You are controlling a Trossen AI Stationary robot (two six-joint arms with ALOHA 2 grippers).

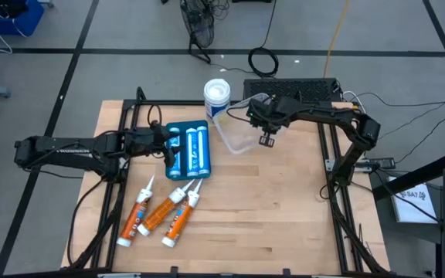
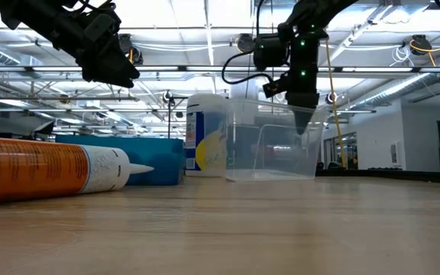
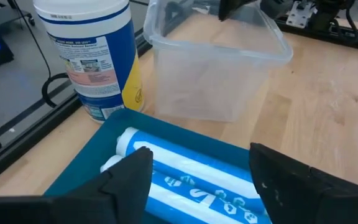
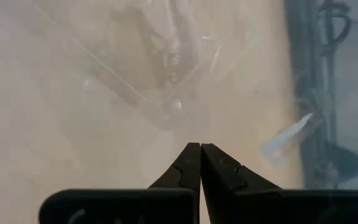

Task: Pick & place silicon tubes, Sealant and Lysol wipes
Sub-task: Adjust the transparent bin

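Three blue-and-white tubes (image 1: 195, 148) (image 3: 185, 180) lie side by side in a blue tray (image 1: 178, 171) (image 3: 86, 162). My left gripper (image 1: 164, 147) (image 3: 201, 165) (image 2: 124, 76) hovers open above their left end, touching nothing. Three orange tubes (image 1: 157, 212) (image 2: 37, 168) with white nozzles lie on the table nearer the front. The Lysol wipes (image 1: 216, 94) (image 3: 95, 56) stand upright at the far edge, next to a clear plastic tub (image 1: 236, 139) (image 2: 273, 145). My right gripper (image 1: 267, 141) (image 2: 304, 126) (image 4: 200, 146) is shut and points down at the tub's right side. My right gripper's shut fingertips (image 2: 305, 122) point steeply down at the clear tub's right wall, below the level of its rim (image 2: 312, 103). Whether they touch the tub, and whether they stand inside or outside it, I cannot tell.
Black frame rails (image 1: 122, 147) (image 1: 332, 154) run along the table's left and right sides. A dark flat unit (image 1: 292, 86) sits at the far edge behind the tub. Bare wood (image 1: 284, 216) lies at the near right.
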